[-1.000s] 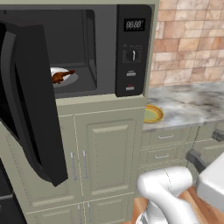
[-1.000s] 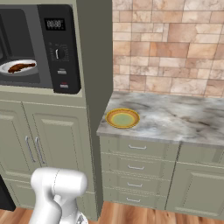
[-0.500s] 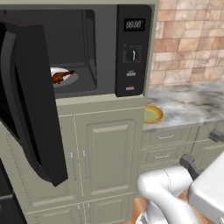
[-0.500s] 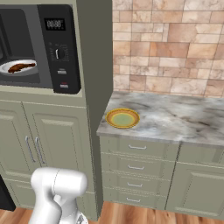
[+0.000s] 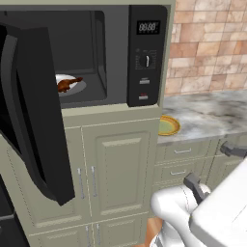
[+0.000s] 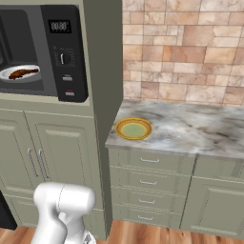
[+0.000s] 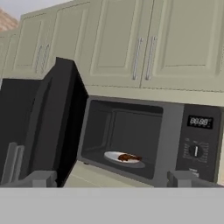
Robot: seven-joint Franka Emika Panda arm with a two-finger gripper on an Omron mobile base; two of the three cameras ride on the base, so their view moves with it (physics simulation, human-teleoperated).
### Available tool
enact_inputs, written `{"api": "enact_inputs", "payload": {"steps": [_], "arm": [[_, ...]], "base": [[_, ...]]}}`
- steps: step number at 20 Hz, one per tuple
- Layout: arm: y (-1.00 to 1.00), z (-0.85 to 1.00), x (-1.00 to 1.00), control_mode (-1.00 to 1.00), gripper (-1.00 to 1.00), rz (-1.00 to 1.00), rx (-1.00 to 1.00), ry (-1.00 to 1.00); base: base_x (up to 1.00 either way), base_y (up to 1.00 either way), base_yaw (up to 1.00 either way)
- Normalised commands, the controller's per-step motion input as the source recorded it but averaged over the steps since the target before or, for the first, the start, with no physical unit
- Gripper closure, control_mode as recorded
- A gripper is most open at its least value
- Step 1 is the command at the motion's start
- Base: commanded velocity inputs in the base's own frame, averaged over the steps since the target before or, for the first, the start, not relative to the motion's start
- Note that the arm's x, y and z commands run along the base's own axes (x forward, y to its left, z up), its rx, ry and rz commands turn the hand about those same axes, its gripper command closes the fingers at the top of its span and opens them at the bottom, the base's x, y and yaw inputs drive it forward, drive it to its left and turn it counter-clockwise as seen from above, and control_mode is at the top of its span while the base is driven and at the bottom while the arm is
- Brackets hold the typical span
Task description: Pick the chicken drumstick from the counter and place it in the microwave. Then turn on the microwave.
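Black microwave [image 5: 144, 58] display reads 00:00, chicken drumstick [image 5: 69, 84] inside

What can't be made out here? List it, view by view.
- Microwave display digits: too small, every view.
- Panel button labels: too small, right base view.
- Chicken drumstick bone end: too small, hand view.
- Microwave door left edge: cut off, left base view.
- Counter right end: cut off, right base view.

Reads roughly "00:00" on the digital display [image 5: 148, 27] of the microwave [image 5: 116, 58]; digits blurry.
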Motion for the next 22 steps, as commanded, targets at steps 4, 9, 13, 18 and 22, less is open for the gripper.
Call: {"api": "enact_inputs", "payload": {"steps": [4,9,13,18,22], "arm": [[0.24,-0.01,0.0,-1.0,-1.0,0.0,-0.03,-0.11],[0.28,-0.11,0.0,-1.0,-1.0,0.0,-0.02,-0.08],[0.29,-0.19,0.0,-1.0,-1.0,0.0,-0.02,-0.06],[0.28,-0.2,0.0,-1.0,-1.0,0.0,-0.02,-0.06],[0.28,-0.18,0.0,-1.0,-1.0,-0.02,-0.02,-0.06]], "base": [[0.0,0.0,0.0],[0.0,0.0,0.0],[0.0,0.0,0.0],[0.0,0.0,0.0],[0.0,0.0,0.0]]}}
